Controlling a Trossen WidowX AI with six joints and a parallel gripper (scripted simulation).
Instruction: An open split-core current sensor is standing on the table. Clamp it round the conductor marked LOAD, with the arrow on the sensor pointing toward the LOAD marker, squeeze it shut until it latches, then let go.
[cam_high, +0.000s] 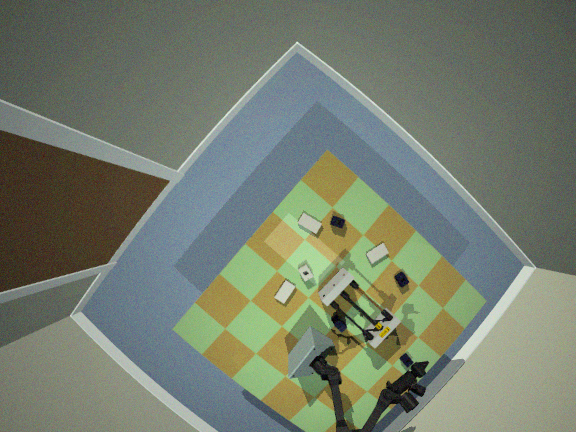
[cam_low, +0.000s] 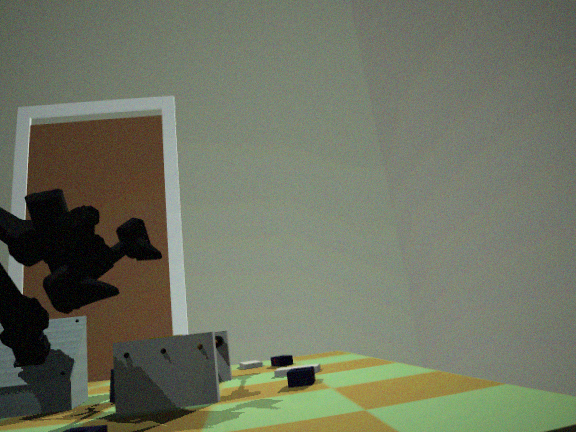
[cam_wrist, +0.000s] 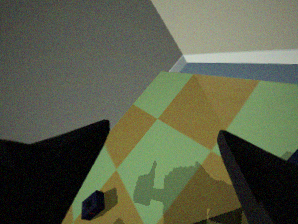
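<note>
While my gripper (cam_high: 424, 381) (cam_low: 137, 274) (cam_wrist: 162, 130) hangs above the checkered table (cam_high: 327, 175) (cam_low: 430, 387) (cam_wrist: 187, 107), its jaws stand wide, gripping nothing.

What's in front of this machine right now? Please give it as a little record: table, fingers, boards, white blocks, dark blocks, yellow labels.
table: green and orange checks
fingers: wide apart, nothing between them
boards: two pale upright boards, cables running between them
white blocks: three plain, one smaller with a dark spot
dark blocks: four seen from above, one beneath the cables
yellow labels: by one board; wording too small to read
</note>
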